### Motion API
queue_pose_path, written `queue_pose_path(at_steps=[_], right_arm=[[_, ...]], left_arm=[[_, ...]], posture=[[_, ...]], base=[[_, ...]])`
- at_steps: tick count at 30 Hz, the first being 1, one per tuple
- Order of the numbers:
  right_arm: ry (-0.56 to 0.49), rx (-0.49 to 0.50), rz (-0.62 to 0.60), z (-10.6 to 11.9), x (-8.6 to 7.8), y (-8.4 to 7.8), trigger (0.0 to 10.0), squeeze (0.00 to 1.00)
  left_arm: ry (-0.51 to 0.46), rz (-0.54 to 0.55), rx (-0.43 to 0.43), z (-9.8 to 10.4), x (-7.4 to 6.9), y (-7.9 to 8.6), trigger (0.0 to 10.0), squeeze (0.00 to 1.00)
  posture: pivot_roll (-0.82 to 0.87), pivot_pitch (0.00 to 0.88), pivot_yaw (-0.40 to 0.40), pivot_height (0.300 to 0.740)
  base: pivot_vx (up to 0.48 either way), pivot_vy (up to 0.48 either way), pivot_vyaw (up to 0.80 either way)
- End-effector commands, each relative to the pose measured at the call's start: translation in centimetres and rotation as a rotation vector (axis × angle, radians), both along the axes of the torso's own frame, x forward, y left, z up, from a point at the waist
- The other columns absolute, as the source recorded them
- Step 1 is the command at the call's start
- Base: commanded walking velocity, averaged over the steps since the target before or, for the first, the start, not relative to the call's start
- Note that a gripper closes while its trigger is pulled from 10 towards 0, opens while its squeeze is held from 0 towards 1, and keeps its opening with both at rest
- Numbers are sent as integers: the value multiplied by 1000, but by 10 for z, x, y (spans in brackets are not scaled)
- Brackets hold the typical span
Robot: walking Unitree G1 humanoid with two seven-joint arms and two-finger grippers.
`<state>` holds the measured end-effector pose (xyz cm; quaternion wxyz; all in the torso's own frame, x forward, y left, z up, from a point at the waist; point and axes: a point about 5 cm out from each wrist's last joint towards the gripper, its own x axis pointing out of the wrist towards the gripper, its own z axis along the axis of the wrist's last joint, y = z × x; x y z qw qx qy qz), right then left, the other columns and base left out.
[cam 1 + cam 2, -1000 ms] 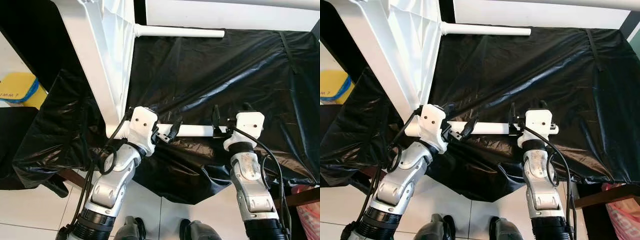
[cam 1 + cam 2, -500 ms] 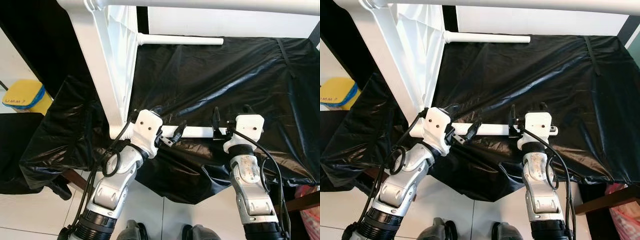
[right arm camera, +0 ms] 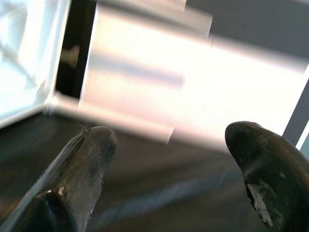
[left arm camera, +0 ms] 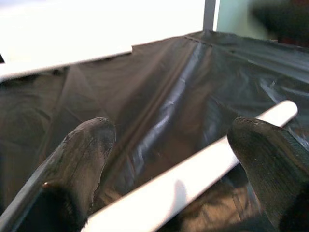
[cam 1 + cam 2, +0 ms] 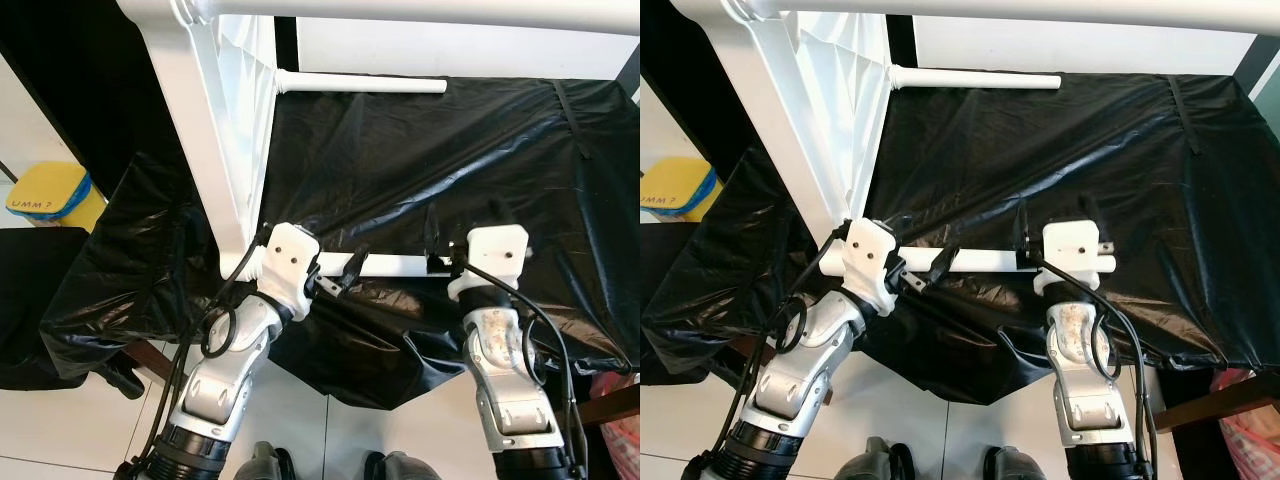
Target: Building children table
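white tube (image 5: 985,261) on black sheet (image 5: 1060,150) | left tool (image 5: 925,268), right tool (image 5: 1050,225) at its ends

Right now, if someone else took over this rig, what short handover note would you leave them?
Left hand: open, fingers either side of the near white tube, not clamped.
Right hand: open, at the tube's other end.
The near white tube lies on the black plastic sheet. A second white tube lies at the far edge, by the upright white frame.
Done: left hand lined up on the near tube.
Left: grip it.
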<state>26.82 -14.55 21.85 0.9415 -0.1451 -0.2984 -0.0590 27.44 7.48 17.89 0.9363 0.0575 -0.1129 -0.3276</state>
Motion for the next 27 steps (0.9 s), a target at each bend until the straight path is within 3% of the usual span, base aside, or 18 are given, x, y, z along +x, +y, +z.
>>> queue_pose_path(at_steps=[1,4,9,11,14,22,27], right_arm=[[-125,-69,-45,22,-6,2,10000,0],[-214,-146,-98,40,-9,4,10000,0],[-256,-194,-128,48,-11,5,10000,0],[-349,-296,-185,64,-17,7,10000,0],[-419,-355,-227,76,-23,8,10000,0],[-489,-403,-273,86,-32,5,10000,0],[-540,-448,-304,95,-37,3,10000,0]], left_arm=[[16,-39,13,-3,-4,-3,10000,0],[22,-49,25,-4,-4,-4,10000,0],[24,-53,29,-5,-4,-5,10000,0],[23,-62,36,-4,-1,-7,10000,0],[22,-65,35,-3,1,-8,10000,0],[26,-68,36,-4,6,-9,10000,0],[18,-69,54,-3,17,-10,10000,0]], posture=[[-16,138,-4,740],[-17,143,-3,740],[-17,147,-2,740],[-26,153,0,740],[-45,163,7,740],[-60,173,12,740],[-81,184,28,740]], base=[[0,0,0],[0,0,0],[0,0,0],[0,0,0],[0,0,0],[0,0,0],[0,0,0]])
